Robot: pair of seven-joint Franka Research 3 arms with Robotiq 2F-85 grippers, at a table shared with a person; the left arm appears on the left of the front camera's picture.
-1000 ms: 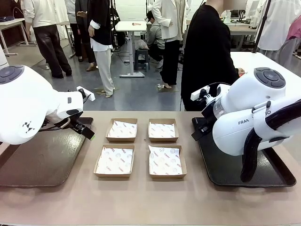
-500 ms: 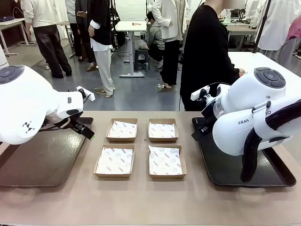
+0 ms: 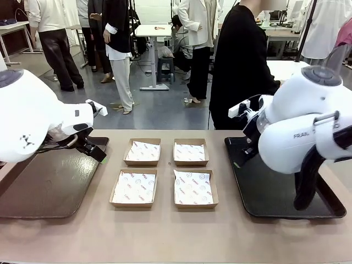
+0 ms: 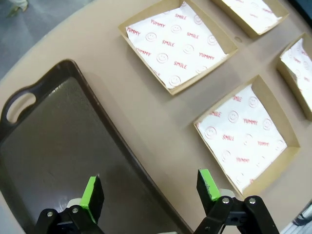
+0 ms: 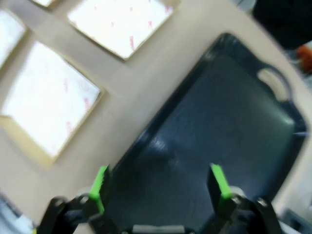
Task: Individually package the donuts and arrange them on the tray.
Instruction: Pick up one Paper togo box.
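A: Progress, near to far?
B: Near boxes (image 3: 133, 187) lined with printed paper, nothing inside; far boxes (image 3: 142, 152) the same. Brown tray (image 3: 33, 192) at left and black tray (image 3: 264, 198) at right bare. No donuts in any box or on either tray; whole job judged left to do. Orange blob (image 5: 303, 56) past black tray's handle, too blurred to name
A: Tools?
B: Wide open on left gripper (image 4: 148, 187), above brown tray's edge, holding and touching nothing. Same on right gripper (image 5: 160, 183), above black tray, empty
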